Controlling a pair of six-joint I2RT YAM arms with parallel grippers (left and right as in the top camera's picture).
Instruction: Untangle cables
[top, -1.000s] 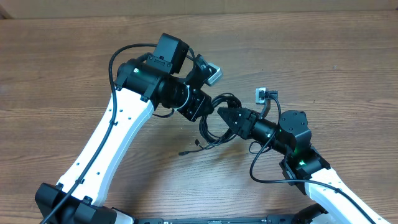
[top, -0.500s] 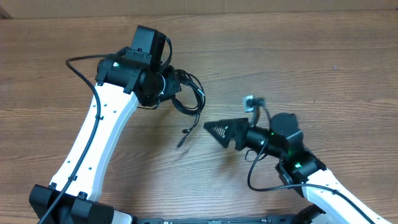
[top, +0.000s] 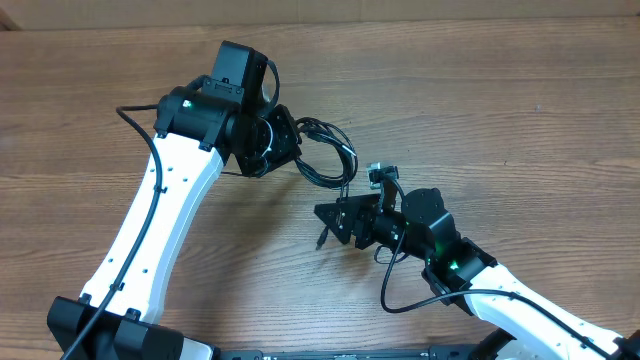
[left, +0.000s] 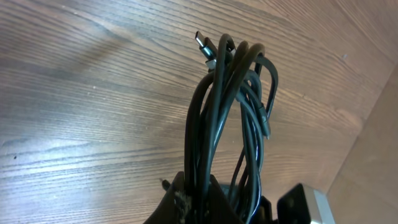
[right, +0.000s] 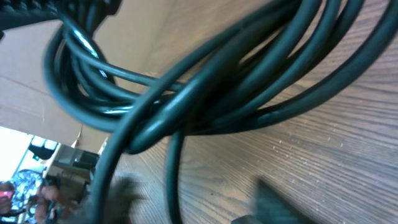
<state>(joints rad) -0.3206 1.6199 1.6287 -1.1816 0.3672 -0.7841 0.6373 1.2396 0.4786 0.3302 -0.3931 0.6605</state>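
While L gripper (top: 288, 140) clamps cables (left: 208, 112), R gripper (top: 328, 215) near bundle

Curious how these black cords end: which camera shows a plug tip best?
The left wrist view: a silvery plug tip stands sharp atop the cables. Overhead shows the cables as a small loop, plugs too small to tell. The right wrist view gives only blurred strands, no plug.
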